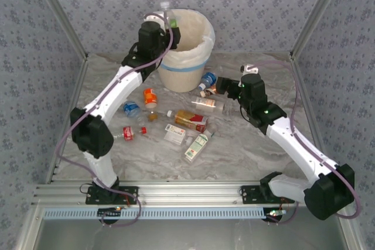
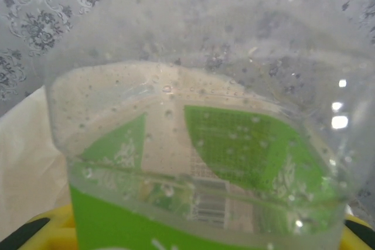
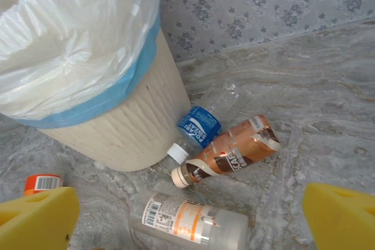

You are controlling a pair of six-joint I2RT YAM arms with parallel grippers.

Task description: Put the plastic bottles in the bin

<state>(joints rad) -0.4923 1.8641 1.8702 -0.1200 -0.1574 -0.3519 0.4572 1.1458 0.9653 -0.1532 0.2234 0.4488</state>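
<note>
The left gripper [image 1: 169, 27] is shown closed on a green bottle [image 2: 234, 144], which is held over the left rim of the bin [image 1: 202, 45]. The bin is set at the middle of the table's [image 1: 252, 156] far edge. The right gripper [image 3: 187, 215] is spread to its widest, with nothing between its pads [image 3: 35, 218], and is poised high at the bin's right side. Below it, a blue bottle [image 3: 199, 126] is seen touching the bin wall, a brown bottle [image 3: 234, 151] lies just beside that, and an orange-labelled bottle [image 3: 205, 229] lies nearer. Further bottles [image 1: 190, 120] are scattered across the table's centre.
</note>
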